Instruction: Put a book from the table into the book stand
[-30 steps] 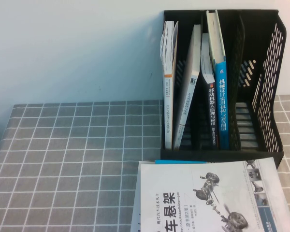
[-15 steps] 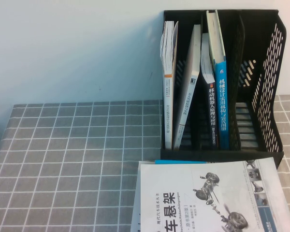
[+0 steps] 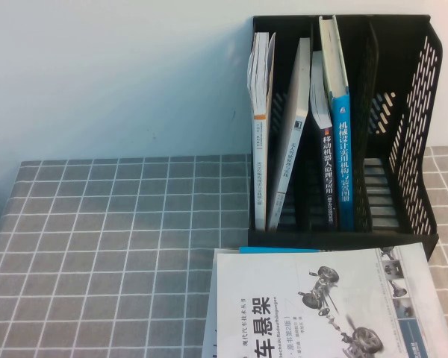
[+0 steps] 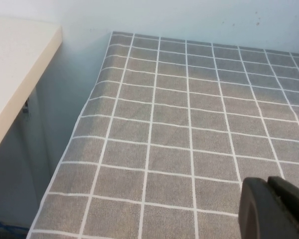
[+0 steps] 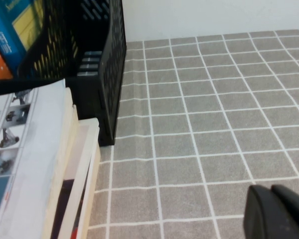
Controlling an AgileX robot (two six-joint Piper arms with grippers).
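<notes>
The book (image 3: 321, 306) lies flat on the table (image 3: 119, 246), at the near right, on top of other books. Its far edge is just in front of the book stand (image 3: 403, 149). The book stand is at the far right and holds a few upright books (image 3: 336, 119) on its left side. Its right slots look free.

The left gripper (image 4: 274, 206) hangs low over the bare left part of the table. The right gripper (image 5: 279, 211) hangs over the table to the right of the book pile. Both look closed and hold nothing.

I think nothing has started yet. Next, a gripper should open and go to an edge of the book to pick it up.
</notes>
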